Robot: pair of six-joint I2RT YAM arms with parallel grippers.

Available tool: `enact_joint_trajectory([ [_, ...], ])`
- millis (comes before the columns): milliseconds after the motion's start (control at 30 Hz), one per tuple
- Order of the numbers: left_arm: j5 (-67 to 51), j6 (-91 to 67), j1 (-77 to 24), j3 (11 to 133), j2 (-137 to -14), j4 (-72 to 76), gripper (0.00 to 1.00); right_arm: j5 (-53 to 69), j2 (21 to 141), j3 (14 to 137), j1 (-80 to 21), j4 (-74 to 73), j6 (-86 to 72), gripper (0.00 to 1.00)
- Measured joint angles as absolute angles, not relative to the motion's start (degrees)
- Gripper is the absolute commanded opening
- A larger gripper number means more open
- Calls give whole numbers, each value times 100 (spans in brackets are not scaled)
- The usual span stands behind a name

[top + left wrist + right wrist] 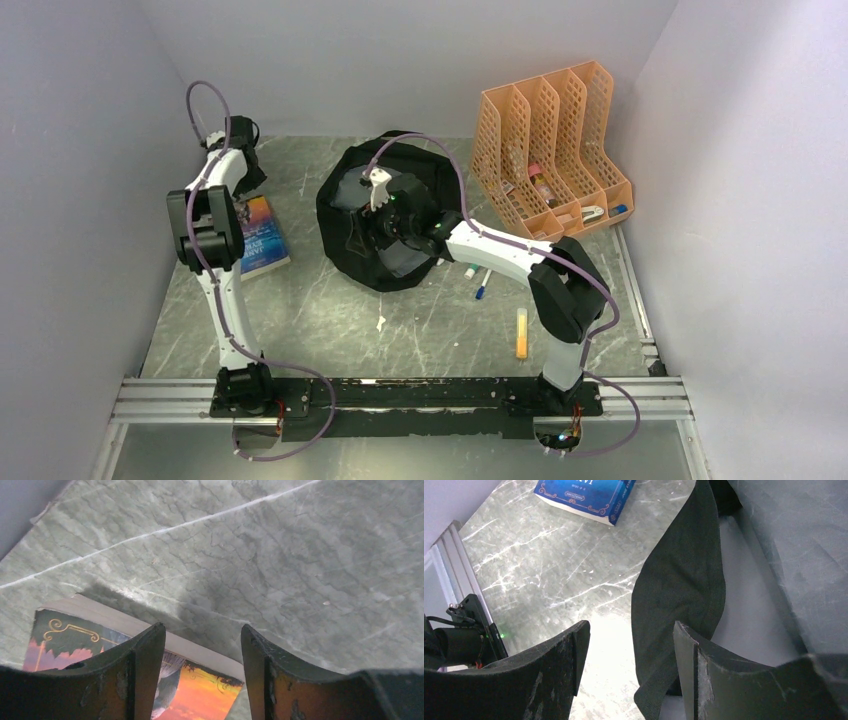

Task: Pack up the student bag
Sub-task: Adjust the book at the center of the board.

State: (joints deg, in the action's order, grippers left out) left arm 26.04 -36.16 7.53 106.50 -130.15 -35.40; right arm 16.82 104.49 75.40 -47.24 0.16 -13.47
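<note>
Right claw (630, 627) open over the student bag (684, 580); its flap edge lies between my jaws, running straight ahead, nearer the right one. Left claw (202, 630) open, well apart, above the book (65, 640).

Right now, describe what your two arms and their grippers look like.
The left arm and right arm have white links with black joint housings; a lilac cable loops along each. The left gripper and right gripper have broad, black, scuffed fingers.
</note>
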Motion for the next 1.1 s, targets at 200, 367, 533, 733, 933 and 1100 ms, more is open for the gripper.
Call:
enact_joint_trajectory([
  [200,2526,-3516,770,10630,-13161,-3489,59,1723,10449,7540,-4718,16,-1347,66],
  [367,2449,-3551,773,10055,-12884,-3175,59,1737,10449,7540,-4716,16,-1347,66],
  [533,2206,-3691,766,8836,-12088,-3013,59,1750,10449,7540,-4707,16,-1363,66],
  [733,1964,-3854,696,7660,-11233,-2982,59,1787,10449,7540,-4694,16,-1391,66],
  [933,1848,-3944,456,6764,-10269,-2987,59,1837,10449,7540,-4687,16,-1417,66],
  [1100,1726,-3896,405,6453,-9467,-3146,64,1953,10451,7540,-4687,23,-1511,66],
])
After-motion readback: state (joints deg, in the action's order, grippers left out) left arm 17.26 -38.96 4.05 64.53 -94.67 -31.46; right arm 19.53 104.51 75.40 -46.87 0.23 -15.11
